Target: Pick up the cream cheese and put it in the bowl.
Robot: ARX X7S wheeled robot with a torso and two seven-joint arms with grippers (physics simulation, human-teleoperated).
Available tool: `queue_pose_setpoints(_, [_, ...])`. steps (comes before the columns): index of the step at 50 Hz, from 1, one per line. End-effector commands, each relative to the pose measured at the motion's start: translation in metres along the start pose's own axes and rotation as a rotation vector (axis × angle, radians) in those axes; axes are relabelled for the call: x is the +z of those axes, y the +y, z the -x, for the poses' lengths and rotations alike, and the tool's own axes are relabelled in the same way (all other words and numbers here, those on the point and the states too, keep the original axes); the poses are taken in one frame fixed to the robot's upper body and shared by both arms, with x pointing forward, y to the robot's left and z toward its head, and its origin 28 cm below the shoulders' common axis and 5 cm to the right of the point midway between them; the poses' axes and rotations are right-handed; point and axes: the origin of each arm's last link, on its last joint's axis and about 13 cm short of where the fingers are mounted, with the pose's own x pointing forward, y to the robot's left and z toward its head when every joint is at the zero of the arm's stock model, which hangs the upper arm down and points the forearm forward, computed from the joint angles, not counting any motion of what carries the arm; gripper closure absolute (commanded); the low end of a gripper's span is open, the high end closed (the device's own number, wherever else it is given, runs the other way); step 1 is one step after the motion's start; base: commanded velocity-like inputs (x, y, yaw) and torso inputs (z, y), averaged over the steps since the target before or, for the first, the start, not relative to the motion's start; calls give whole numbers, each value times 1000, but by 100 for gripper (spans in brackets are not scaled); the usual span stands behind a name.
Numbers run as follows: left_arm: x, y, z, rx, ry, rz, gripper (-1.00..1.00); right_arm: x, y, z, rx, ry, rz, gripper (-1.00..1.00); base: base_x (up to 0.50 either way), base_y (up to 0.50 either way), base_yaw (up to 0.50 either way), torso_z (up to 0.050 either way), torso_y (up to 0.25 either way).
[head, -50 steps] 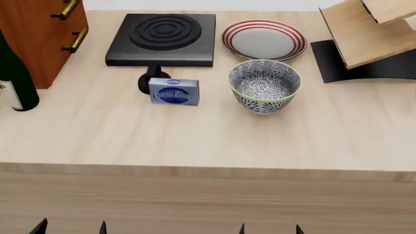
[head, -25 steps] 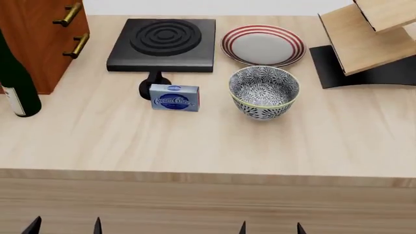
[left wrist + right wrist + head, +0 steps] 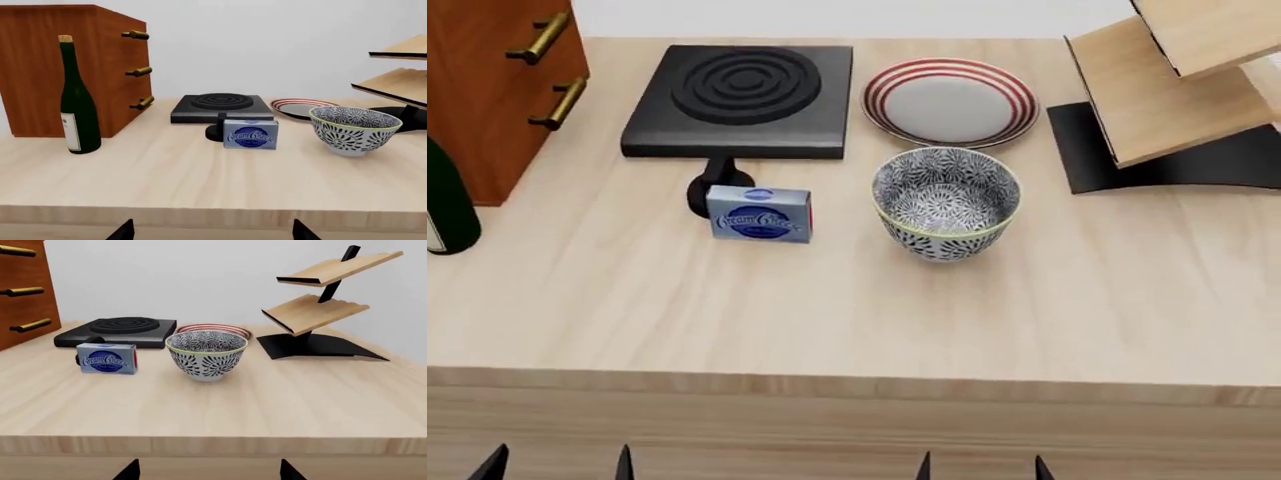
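The cream cheese (image 3: 761, 214) (image 3: 250, 134) (image 3: 107, 359), a small light-blue box with a dark blue oval logo, stands on edge on the wooden table just in front of the black stove. To its right sits the patterned grey-and-white bowl (image 3: 946, 203) (image 3: 355, 129) (image 3: 206, 353), with nothing in it. My left gripper (image 3: 557, 466) (image 3: 208, 233) and right gripper (image 3: 982, 468) (image 3: 208, 472) are both open, low in front of the table's near edge, far from the box. Only their dark fingertips show.
A black single-burner stove (image 3: 738, 86) with a knob lies behind the box. A red-striped white plate (image 3: 949, 101) sits behind the bowl. A wooden drawer cabinet (image 3: 491, 80) and a dark wine bottle (image 3: 78, 100) stand at the left; a tilted wooden shelf rack (image 3: 1174, 90) at the right.
The head view has shifted: the table's things now sit a little lower and further left in frame. The box and bowl keep their places on the table. Both grippers stay low and open.
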Motion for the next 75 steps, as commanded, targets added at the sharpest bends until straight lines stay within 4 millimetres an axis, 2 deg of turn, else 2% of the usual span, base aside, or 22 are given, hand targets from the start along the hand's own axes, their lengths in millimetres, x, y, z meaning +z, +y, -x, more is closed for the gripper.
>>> queue_pose_setpoints(1, [-1, 0, 0, 3, -2, 7, -100, -1, 0, -1, -1, -2, 5, -100, 215, -207, 0, 0, 0])
queue_pose_setpoints(19, [-2, 0, 0, 8, -8, -2, -100, -3, 0, -2, 10, 10, 12, -100, 215, -183, 0, 0, 0])
queue_pose_setpoints(37, [1, 0, 2, 14, -22, -11, -100, -3, 1, 0, 5, 4, 31, -100, 214, 29, 0, 0, 0])
queue_pose_setpoints(49, [1, -1, 1, 16, -21, -16, -100, -5, 0, 0, 3, 1, 34, -100, 215, 152, 0, 0, 0])
queue_pose_setpoints(75, [3, 2, 2, 24, -29, -21, -100, -4, 3, 0, 12, -12, 36, -100, 214, 391, 0, 0, 0])
